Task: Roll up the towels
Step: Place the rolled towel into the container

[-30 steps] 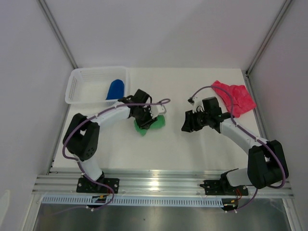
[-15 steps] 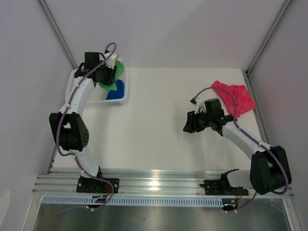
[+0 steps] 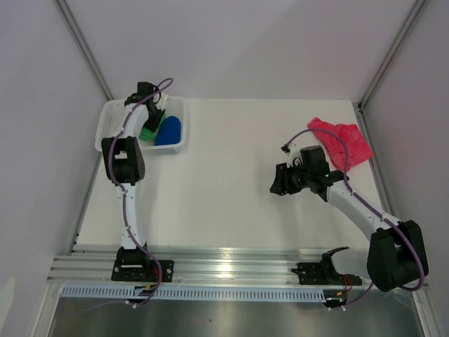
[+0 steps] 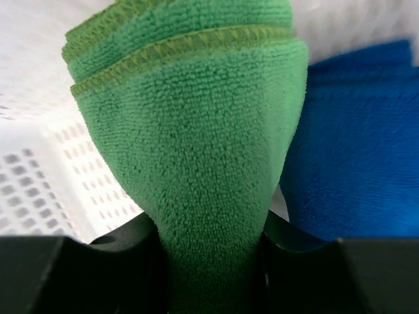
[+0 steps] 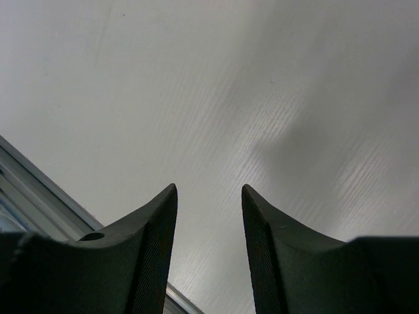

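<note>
My left gripper [image 3: 150, 121] reaches down into the white mesh basket and is shut on the rolled green towel [image 3: 147, 132]. In the left wrist view the green towel [image 4: 190, 124] fills the gap between the dark fingers [image 4: 111, 261], its folded edges pointing away. The rolled blue towel [image 3: 169, 130] lies right beside it in the basket and also shows in the left wrist view [image 4: 360, 150]. The pink-red towel [image 3: 344, 140] lies crumpled and flat at the table's far right. My right gripper [image 3: 278, 181] is open and empty over bare table [image 5: 208, 190], left of the pink-red towel.
The white mesh basket [image 3: 112, 116] stands at the far left corner; its wall [image 4: 46, 170] is close on the left of the green towel. A metal rail [image 5: 39, 190] runs along the table's near edge. Walls enclose the table on three sides.
My left arm carried the green towel from the middle of the table up to the basket and lowered it in beside the blue towel. The right arm hardly moved.
</note>
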{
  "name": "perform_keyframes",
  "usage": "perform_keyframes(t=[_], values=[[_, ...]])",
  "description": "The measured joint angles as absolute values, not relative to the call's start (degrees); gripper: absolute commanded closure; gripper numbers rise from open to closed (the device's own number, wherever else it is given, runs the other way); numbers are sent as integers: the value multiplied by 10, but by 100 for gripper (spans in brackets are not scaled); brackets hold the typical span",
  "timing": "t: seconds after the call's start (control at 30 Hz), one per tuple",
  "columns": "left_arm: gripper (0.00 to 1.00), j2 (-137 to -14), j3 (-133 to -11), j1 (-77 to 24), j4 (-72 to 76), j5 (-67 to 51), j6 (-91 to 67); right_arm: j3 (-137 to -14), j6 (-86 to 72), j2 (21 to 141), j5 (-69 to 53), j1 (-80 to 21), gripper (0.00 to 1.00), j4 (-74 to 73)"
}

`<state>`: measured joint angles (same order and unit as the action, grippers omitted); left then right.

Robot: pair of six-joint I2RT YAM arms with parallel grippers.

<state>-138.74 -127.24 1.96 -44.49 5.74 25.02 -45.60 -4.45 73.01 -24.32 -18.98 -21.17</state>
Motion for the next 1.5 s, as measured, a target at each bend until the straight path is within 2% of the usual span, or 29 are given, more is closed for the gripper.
perform_keyframes(t=[0.2,0.27,0.33,0.37,0.5,0.6,0.63,0.67,0.8,0.97,1.27,1.43,1.5], values=[[94,-1410,-1273,19,-481,76,261,-449,-45,715,-233,-190,52,-219],[90,-1410,-1274,19,-490,70,260,-449,-45,715,-231,-190,52,-221],[82,-1408,-1266,19,-491,55,260,-449,-45,717,-231,-190,53,-221],[74,-1404,-1255,19,-490,49,260,-449,-45,719,-230,-190,52,-222],[63,-1383,-1216,19,-497,16,258,-449,-44,728,-228,-190,52,-224],[62,-1380,-1214,19,-506,-1,255,-449,-44,729,-227,-190,52,-225],[60,-1380,-1214,19,-507,-3,255,-449,-44,729,-227,-190,52,-225],[53,-1380,-1214,20,-508,-7,254,-449,-44,729,-227,-190,52,-225],[50,-1380,-1214,24,-512,-31,249,-449,-44,729,-227,-190,51,-226],[41,-1360,-1192,28,-512,-63,240,-449,-43,726,-223,-190,51,-229],[39,-1313,-1176,27,-516,-91,234,-451,-39,726,-223,-190,50,-234],[60,-1301,-1169,28,-516,-98,234,-452,-37,725,-222,-190,50,-236],[61,-1301,-1159,27,-515,-97,234,-452,-34,723,-220,-190,49,-237]])
